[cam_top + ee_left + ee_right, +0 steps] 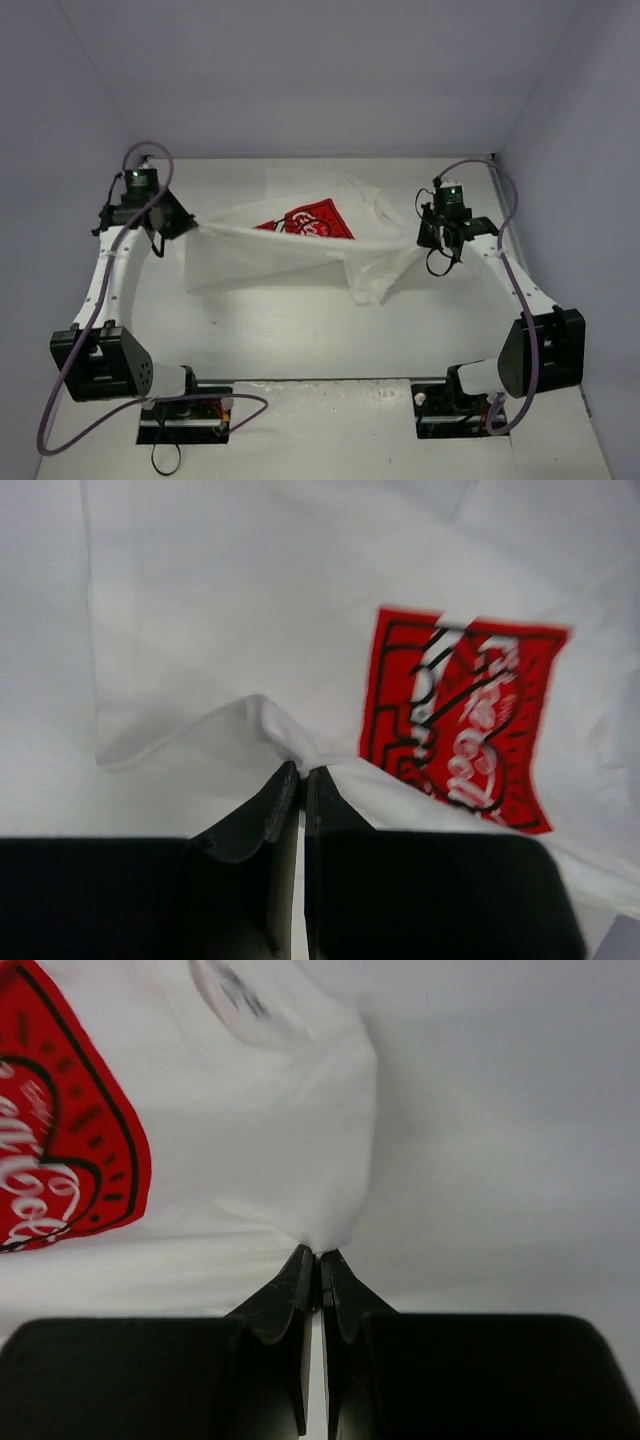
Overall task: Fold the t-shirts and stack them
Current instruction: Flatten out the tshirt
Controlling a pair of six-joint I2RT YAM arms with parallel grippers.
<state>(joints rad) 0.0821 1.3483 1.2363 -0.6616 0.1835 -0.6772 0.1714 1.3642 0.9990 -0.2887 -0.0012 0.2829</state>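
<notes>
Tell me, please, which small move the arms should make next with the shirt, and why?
Probably draw both claws a little wider apart. The left claw and right claw are each shut on a pinch of the shirt, which spans between them but is bunched near the right one.

The red print (460,715) on the t-shirt (230,600) was blurred in the left wrist view, its script unreadable. The right wrist view's left edge cut it off, and a grey mark (240,1000) there was too smeared to read. From above, the shirt's own cloth hid the print's lower part.
</notes>
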